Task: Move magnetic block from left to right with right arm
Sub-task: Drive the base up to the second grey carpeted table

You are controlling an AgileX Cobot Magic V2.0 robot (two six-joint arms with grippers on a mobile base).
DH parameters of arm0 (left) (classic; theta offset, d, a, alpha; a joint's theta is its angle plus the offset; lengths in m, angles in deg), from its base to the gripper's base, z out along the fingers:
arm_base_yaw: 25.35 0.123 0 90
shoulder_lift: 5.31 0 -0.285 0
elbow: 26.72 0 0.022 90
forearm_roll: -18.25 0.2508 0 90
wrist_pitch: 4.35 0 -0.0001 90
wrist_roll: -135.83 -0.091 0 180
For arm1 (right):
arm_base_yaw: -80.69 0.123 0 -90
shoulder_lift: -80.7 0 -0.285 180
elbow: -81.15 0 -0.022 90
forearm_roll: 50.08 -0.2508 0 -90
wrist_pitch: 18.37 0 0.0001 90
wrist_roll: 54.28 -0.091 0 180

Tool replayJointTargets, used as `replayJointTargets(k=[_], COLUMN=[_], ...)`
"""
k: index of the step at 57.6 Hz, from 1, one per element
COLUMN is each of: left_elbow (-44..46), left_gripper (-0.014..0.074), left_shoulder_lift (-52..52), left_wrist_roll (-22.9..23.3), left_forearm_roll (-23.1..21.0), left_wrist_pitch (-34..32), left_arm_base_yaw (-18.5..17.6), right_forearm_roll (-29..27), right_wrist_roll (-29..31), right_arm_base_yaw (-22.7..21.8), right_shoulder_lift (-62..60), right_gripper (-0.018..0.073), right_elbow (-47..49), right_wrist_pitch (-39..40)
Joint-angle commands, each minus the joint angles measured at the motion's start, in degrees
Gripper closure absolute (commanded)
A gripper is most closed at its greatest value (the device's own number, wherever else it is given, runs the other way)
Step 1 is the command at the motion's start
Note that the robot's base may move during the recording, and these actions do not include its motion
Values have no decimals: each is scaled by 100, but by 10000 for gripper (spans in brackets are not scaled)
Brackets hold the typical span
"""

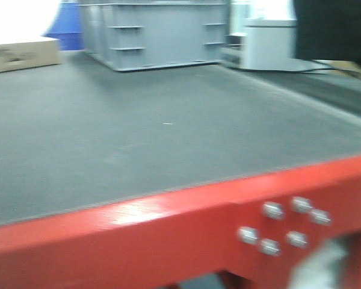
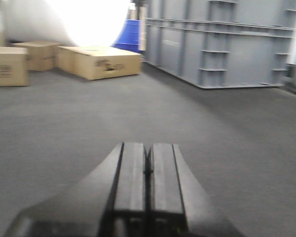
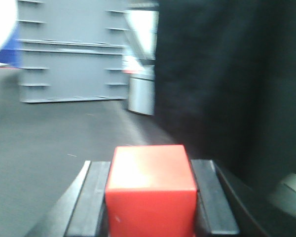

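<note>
Spanning the front view lies the grey-matted table (image 1: 138,138). Left wrist view: the left gripper (image 2: 148,168) reaches level and low over the mat, jaws pressed together. Right wrist view: the right gripper (image 3: 150,167) reaches level, clamping the magnetic block (image 3: 151,192).

On the table (image 1: 138,138), a large crate (image 1: 156,33) stands at the far edge, with a cardboard box (image 1: 21,54) to its left and a boxy unit (image 1: 268,42) to its right. The magnetic block (image 3: 150,190) sits between the fingers of the right pincer (image 3: 150,168), the crate well behind it. Ahead of the left pincer (image 2: 148,168), three cardboard boxes (image 2: 101,61) lie left of the crate.
</note>
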Motion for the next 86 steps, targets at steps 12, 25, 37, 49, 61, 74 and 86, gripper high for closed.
replayJointTargets(k=[12,25,37,49,61,74,86], left_elbow=[-44,-44,-44,-44,-44,-44,-44], left_gripper=[722,722,722,722,722,722,722], left_shoulder_lift=[56,56,56,56,56,56,56], left_wrist_roll=[-14,-14,-14,-14,-14,-14,-14], left_forearm_roll=[-27,-27,-27,-27,-27,-27,-27], left_wrist_pitch=[-523,-523,-523,-523,-523,-523,-523], left_arm_base_yaw=[-42,-42,-42,-42,-42,-42,-42], right_forearm_roll=[47,47,47,47,47,47,47], right_wrist_roll=[56,56,56,56,56,56,56], right_arm_base_yaw=[-28,-28,-28,-28,-28,-28,-28], right_shoulder_lift=[72,72,72,72,72,72,72], right_gripper=[313,313,313,313,313,313,313], right_elbow=[176,176,176,176,176,176,176], right_wrist_pitch=[516,516,516,516,516,516,516])
